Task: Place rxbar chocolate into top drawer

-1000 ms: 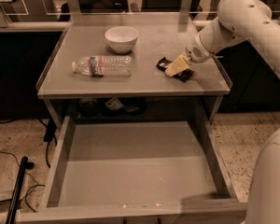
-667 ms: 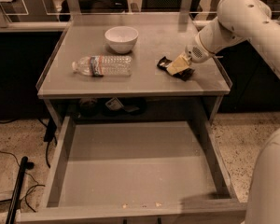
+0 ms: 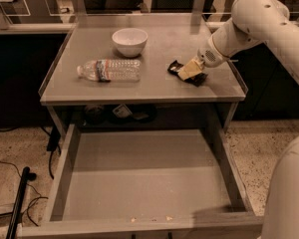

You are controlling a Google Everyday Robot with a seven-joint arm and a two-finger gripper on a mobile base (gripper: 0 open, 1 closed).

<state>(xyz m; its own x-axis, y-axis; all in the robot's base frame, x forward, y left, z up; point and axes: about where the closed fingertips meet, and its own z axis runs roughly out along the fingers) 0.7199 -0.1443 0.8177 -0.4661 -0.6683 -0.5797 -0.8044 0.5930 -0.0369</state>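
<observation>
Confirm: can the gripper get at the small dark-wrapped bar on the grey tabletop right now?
Probably yes. The gripper sits right over the small dark-wrapped bar, with nothing between; the clear plastic water bottle and white bowl lie well aside.

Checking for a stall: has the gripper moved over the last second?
No. The gripper stays at the rxbar chocolate, equally far right of the bowl.

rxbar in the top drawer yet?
No, the rxbar chocolate lies on the tabletop, right of the water bottle, with the gripper at it; the top drawer stands open below.
</observation>
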